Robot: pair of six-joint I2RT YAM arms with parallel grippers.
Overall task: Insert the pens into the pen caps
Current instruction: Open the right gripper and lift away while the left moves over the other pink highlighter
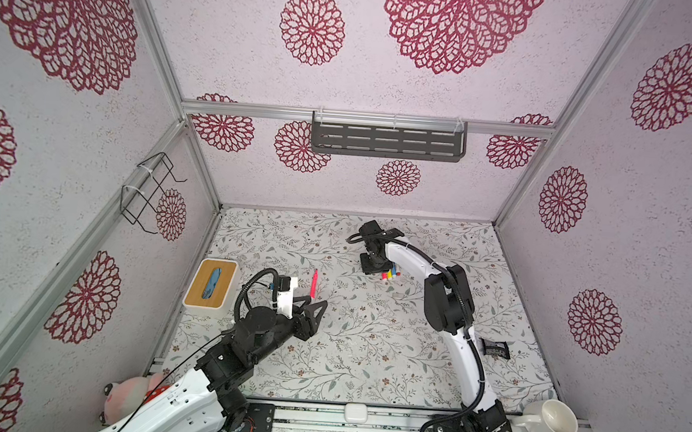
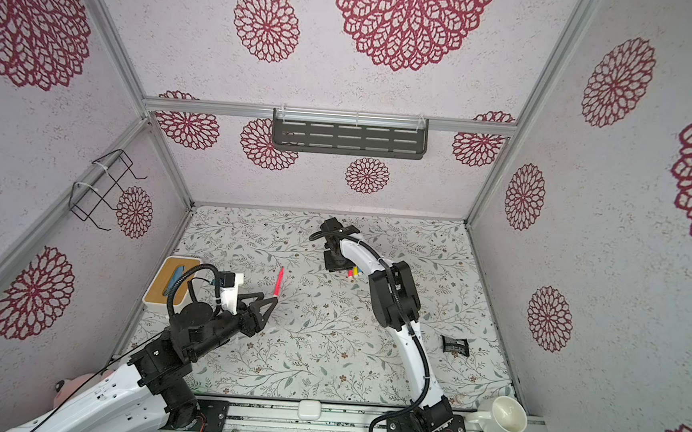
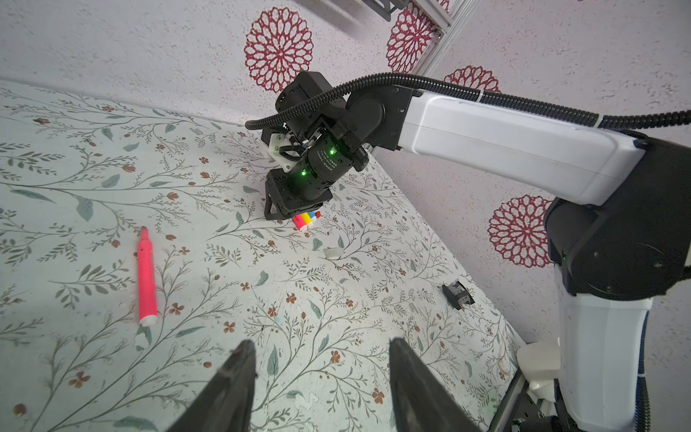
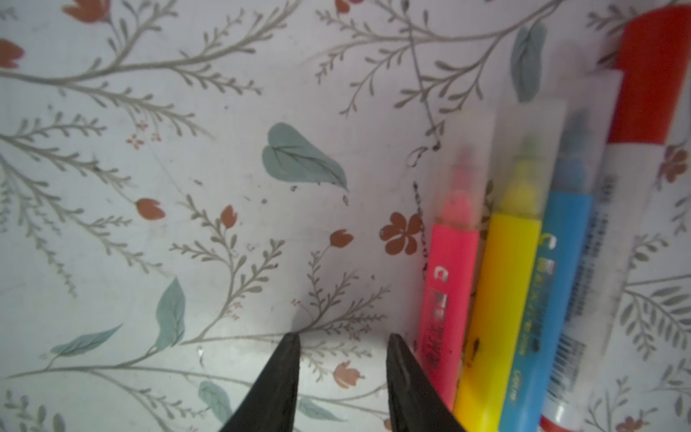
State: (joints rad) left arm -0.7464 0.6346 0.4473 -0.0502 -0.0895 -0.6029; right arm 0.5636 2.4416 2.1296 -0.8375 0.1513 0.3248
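1. The walls were off-white and speckled, printed with dark red flower medallions.
2. The table cover was pale, patterned with grey-green leafy sprigs and small rust-brown flowers.
3. At the right of the right wrist frame were a pink pen, a yellow pen, a blue pen and a white pen with red ends; the first three had frosted clear caps.
4. A lone pink pen, at the left of the left wrist frame, had a whitish end.
5. The box, at middle left in a top view, was white with a tan wood-grain top.
6. The left gripper and right gripper were black.
7. The mug, at lower right, was cream.
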